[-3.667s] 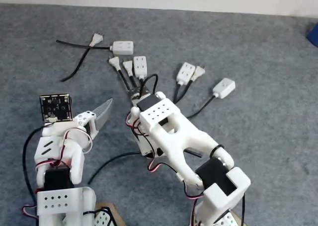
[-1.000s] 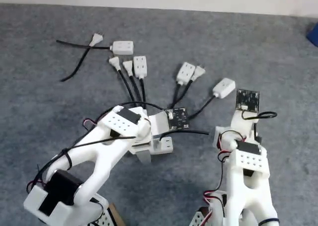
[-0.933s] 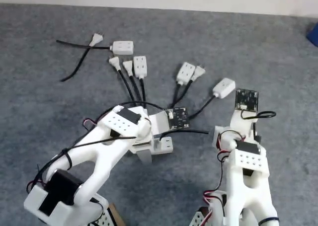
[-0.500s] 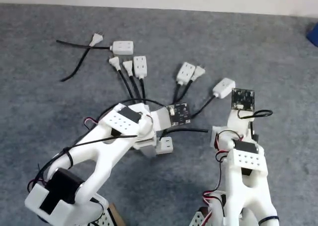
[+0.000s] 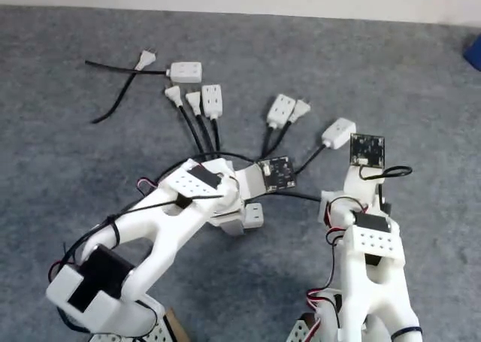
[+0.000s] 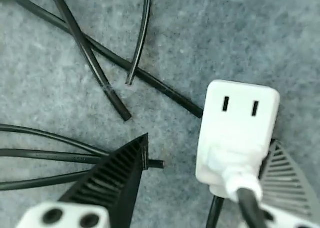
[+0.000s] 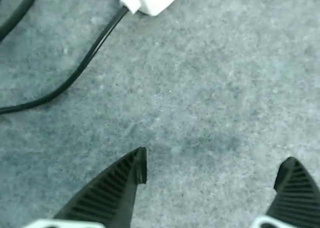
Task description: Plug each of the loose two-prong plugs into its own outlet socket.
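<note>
One white outlet socket (image 5: 252, 216) lies on the grey table (image 5: 421, 71) near the centre of the high view. It is between the spread fingers of my left hand (image 6: 210, 143), close against one finger. The other sockets (image 5: 212, 98) and loose plugs (image 5: 194, 99) lie in the upper middle. My right hand (image 7: 215, 155) is also spread, over the table.

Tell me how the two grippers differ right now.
The left gripper has a white outlet socket between its jaws, against one; the right gripper has only carpet between its own. Black cords run right up to the left gripper; cords lie clear of the right gripper. Both are open.
</note>
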